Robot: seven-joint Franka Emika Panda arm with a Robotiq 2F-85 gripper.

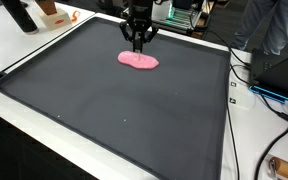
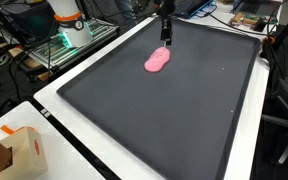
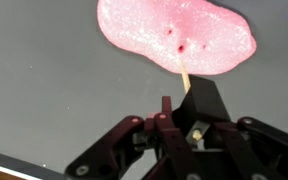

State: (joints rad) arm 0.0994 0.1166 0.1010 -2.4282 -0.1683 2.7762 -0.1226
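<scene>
Closest in the wrist view, the black, angular pincer (image 3: 179, 108) is being shown drawn narrow, with a thin, pale wooden stick (image 3: 185, 80) being pinched between its jaws. Just beyond, the stick's far end is being met by the rim of a flat, lobed pink blob (image 3: 174, 35). Its glittery, grainy surface and small dark red pits are being revealed only in this view.

In both exterior views the blob (image 1: 138, 60) (image 2: 157, 62) is being rendered as a plain smooth patch. It is lying on the far part of a matte black mat (image 1: 114, 110) (image 2: 174, 120), right under the pincer, and the stick can just be made out there. Around the mat the white counter (image 1: 24, 48) is being shown, with a cardboard box (image 2: 24, 150) and dark cables (image 1: 246, 75) being caught in an exterior view each.
</scene>
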